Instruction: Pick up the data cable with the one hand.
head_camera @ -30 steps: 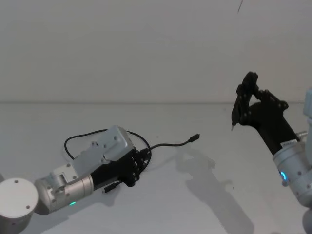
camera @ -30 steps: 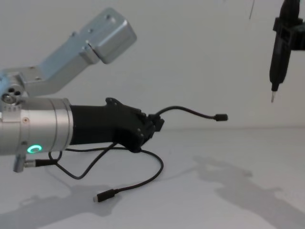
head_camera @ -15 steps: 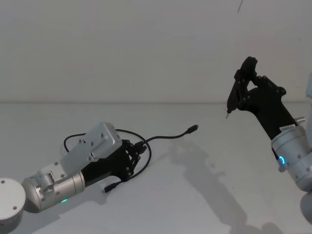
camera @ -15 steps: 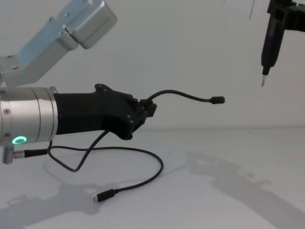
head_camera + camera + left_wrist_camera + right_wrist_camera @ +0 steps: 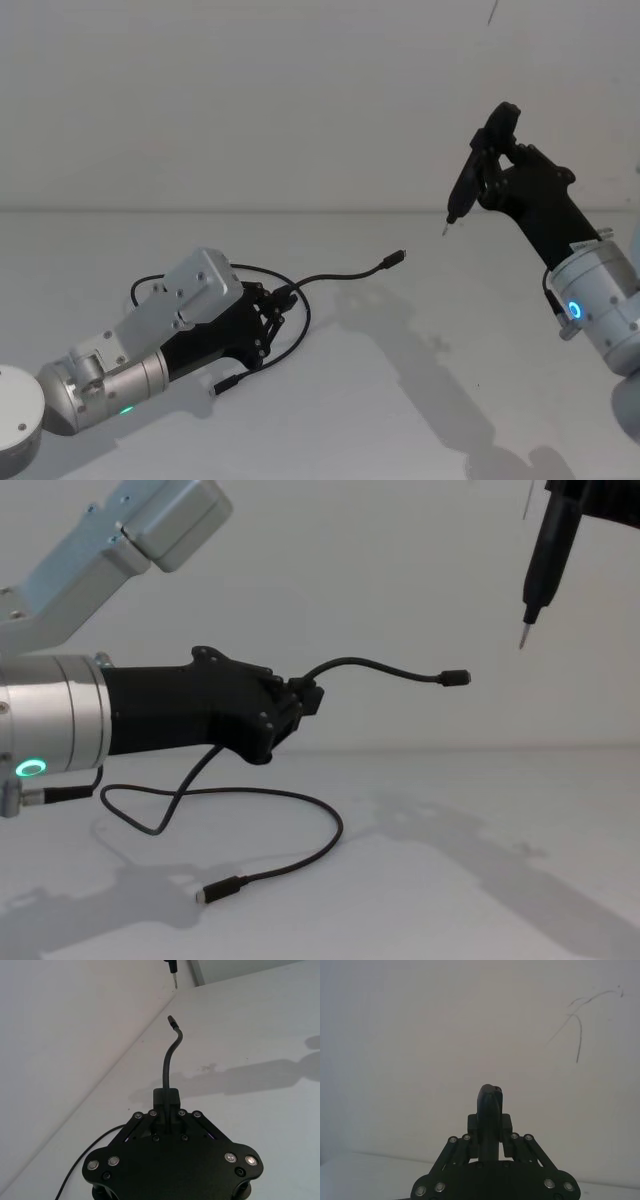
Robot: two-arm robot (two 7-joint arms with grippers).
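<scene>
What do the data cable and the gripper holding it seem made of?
The data cable looks like soft matte black rubber or plastic: it bends and loops freely. The left gripper, shut on it, looks like rigid matte black plastic or coated metal, with shiny screw heads. The right gripper holds a pen-like tool aloft.

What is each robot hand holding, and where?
The left gripper pinches the cable near one plug end. The right gripper grips a pen-like tool by its upper part.
</scene>
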